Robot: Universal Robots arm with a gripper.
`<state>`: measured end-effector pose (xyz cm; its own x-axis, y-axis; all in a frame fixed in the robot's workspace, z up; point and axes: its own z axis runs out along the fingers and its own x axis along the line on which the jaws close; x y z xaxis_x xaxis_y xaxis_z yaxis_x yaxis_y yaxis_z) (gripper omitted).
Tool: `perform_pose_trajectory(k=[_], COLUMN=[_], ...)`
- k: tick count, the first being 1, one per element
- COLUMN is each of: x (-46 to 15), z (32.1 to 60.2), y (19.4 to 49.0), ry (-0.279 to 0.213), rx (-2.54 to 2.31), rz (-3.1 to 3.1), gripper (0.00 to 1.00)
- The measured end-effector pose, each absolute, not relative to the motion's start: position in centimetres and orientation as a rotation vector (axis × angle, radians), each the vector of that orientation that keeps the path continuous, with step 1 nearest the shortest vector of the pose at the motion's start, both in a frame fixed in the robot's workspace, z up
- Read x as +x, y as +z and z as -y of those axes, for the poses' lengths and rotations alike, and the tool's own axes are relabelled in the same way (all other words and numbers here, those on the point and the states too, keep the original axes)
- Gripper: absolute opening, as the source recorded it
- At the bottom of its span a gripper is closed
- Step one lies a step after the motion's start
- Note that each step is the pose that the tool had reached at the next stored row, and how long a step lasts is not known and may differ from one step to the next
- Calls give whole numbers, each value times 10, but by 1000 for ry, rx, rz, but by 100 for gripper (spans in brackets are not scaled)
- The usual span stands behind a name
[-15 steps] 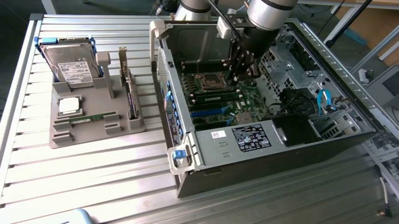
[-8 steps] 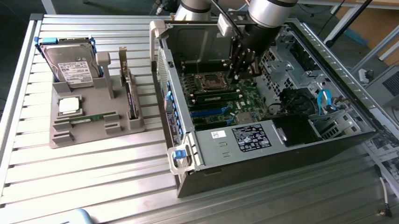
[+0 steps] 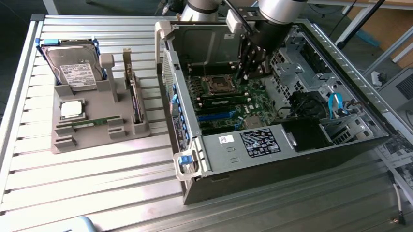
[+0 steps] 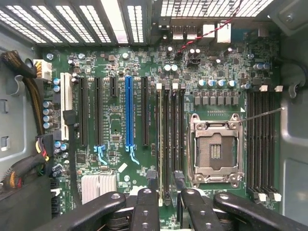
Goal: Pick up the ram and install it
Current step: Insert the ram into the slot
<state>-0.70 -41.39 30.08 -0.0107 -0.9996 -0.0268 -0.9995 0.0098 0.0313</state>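
One ram (image 3: 223,100), a thin green stick, lies along the memory slots beside the processor socket (image 3: 216,84) inside the open computer case (image 3: 277,164). In the wrist view it shows edge-on as a narrow strip (image 4: 163,144) in a slot left of the socket (image 4: 214,151). My gripper (image 3: 248,72) hangs low over the far end of those slots. Its black fingers (image 4: 151,175) stand apart on either side of the strip, so the gripper (image 4: 165,179) is open and holds nothing. A second ram (image 3: 95,122) rests on the grey holder (image 3: 90,96) outside the case.
The holder also carries a hard drive (image 3: 74,67), a silver processor chip (image 3: 71,108) and an upright expansion card (image 3: 133,99). Case walls, drive cages and cable bundles (image 4: 21,120) crowd the motherboard. A blue expansion slot (image 4: 128,110) runs parallel to the memory slots.
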Motion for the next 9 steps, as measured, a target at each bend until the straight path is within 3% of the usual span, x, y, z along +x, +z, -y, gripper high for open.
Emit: perform_pose_trajectory(k=[9], x=[-7], z=[414], y=[312], ry=[-65], rx=[2208], rz=[2230], gripper=[25])
